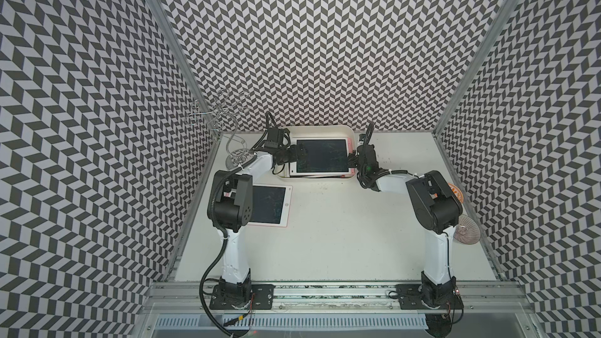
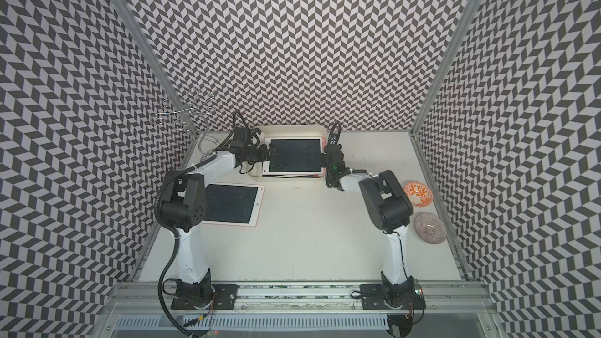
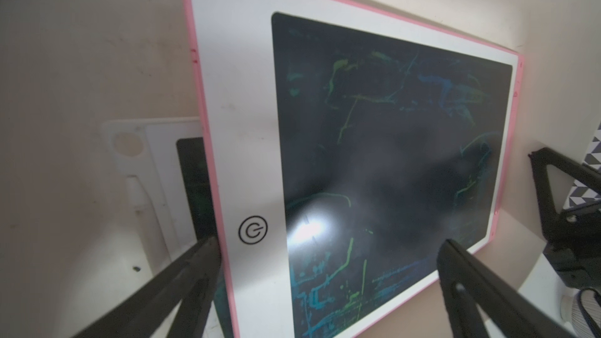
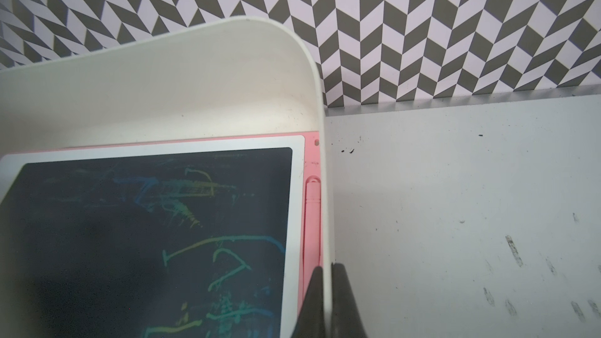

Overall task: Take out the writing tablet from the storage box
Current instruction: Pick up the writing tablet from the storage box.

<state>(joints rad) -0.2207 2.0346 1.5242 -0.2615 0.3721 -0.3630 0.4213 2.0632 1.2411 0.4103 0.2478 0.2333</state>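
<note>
The cream-white storage box [image 1: 325, 129] [image 2: 292, 127] stands at the back middle of the table. A writing tablet [image 1: 320, 156] [image 3: 390, 144] with a pink rim and a dark scribbled screen lies on top inside it, over another white tablet [image 3: 156, 170]. My left gripper [image 1: 297, 154] [image 3: 328, 243] is open and straddles the top tablet's button edge, one finger [image 3: 195, 271] under the rim, the other [image 3: 461, 274] above the screen. My right gripper [image 1: 352, 159] [image 4: 327, 269] is shut on the box's right wall [image 4: 325, 190], beside a pink stylus [image 4: 312, 209].
Another tablet [image 1: 270, 204] [image 2: 231, 203] lies flat on the table at the left, partly under my left arm. A wire stand [image 1: 234, 154] is at the back left corner. An orange patterned bowl [image 2: 418, 194] and a ribbed glass bowl [image 2: 429, 227] sit at the right edge.
</note>
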